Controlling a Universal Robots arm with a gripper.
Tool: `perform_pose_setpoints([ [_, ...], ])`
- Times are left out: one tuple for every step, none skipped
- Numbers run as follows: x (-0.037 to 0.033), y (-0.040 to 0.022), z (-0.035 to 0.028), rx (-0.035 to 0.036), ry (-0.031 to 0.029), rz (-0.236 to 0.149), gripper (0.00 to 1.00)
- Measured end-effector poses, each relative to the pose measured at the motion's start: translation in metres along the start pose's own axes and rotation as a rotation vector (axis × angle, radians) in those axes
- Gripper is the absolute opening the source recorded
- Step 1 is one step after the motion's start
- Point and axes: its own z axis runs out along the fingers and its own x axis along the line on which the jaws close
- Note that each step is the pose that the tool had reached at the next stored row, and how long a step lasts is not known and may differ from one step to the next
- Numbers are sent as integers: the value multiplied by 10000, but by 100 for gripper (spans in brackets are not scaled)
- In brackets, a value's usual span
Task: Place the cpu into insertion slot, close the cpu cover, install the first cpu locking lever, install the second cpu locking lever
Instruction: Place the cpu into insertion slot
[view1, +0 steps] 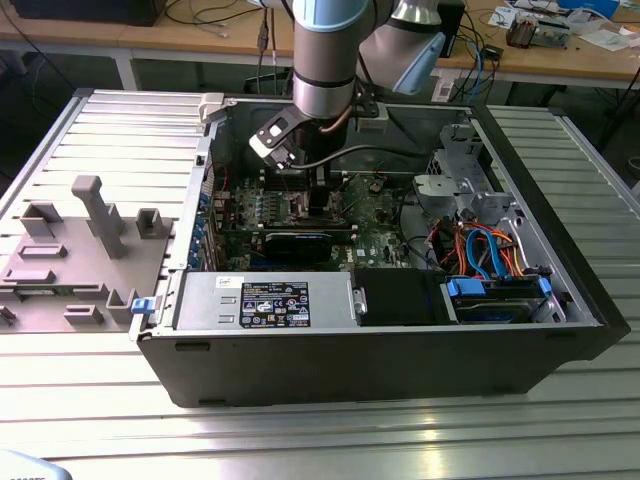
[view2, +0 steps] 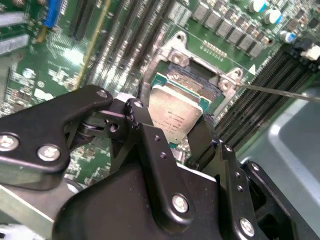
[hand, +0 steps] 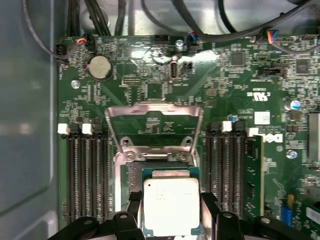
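Gripping the cpu (hand: 171, 202) by two opposite edges, my hand (hand: 171, 212) is closed on it, holding it over the insertion slot (view2: 195, 76); the cpu cover (hand: 154, 107) stands open beyond it.

coin battery (hand: 100, 67), memory slots (hand: 82, 175), orange and blue cables (view1: 480, 245)

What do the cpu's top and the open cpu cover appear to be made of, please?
The cpu top looks like dull silver-grey metal, with soft diffuse glare; its rim shows green board. The cpu cover seems thin, bright stamped metal, probably steel, judging by its sharp glints.
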Motion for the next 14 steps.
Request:
perform_pose_setpoints([
  [20, 0, 5, -1, 1, 1, 55],
  [36, 0, 11, 0, 1, 1, 55],
  [40, 0, 27, -1, 1, 2, 55],
  [40, 0, 39, 0, 1, 8, 55],
  [40, 0, 52, 0, -1, 21, 55],
  [40, 0, 73, 0, -2, 68, 55],
  [40, -3, 88, -2, -3, 131, 55],
  [40, -7, 94, -1, -4, 157, 55],
  [40, -11, 99, -1, -4, 169, 55],
  [40, -13, 110, -2, -3, 178, 55],
  [40, -15, 122, -2, -3, 181, 55],
  [40, -16, 129, -2, -4, 181, 55],
  [40, -19, 135, -2, -3, 183, 55],
  [40, -22, 143, -2, -4, 183, 55],
])
